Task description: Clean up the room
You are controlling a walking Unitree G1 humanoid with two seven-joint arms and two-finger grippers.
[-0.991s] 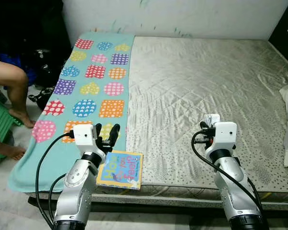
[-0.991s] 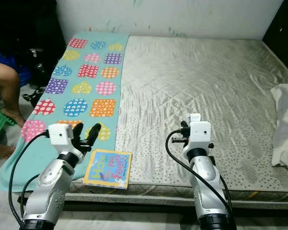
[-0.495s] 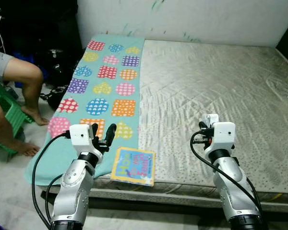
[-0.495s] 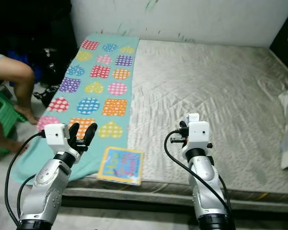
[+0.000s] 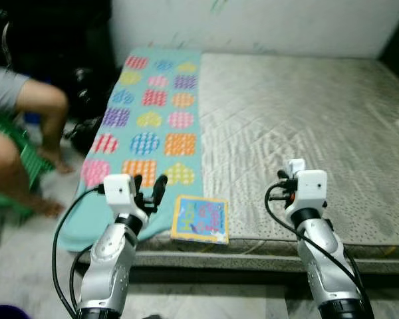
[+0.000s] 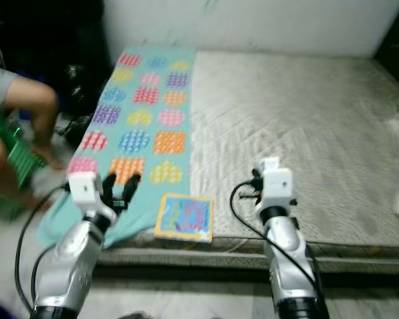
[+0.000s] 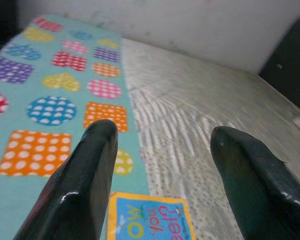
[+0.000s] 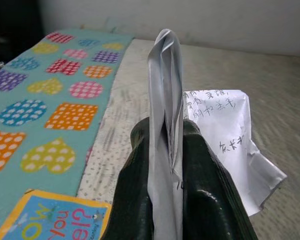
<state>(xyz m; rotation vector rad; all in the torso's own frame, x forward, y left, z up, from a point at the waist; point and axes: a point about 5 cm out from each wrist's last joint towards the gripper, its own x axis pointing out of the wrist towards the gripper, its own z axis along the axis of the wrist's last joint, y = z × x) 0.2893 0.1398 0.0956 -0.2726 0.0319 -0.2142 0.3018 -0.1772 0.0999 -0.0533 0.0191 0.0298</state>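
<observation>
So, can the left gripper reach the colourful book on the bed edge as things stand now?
Probably yes. The left gripper is open and empty, the book lies flat just beside it near the mattress edge, and nothing stands between them.

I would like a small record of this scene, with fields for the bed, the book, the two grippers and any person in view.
bed: bare grey mattress, with a teal blanket with coloured patches along its left side
book: colourful children's book, flat at the near edge of the mattress, beside the blanket
left gripper: open, empty, held above the blanket's near end, left of the book
right gripper: shut on a crumpled sheet of paper with writing, held over the mattress
person: bare legs at far left, on a green seat
</observation>
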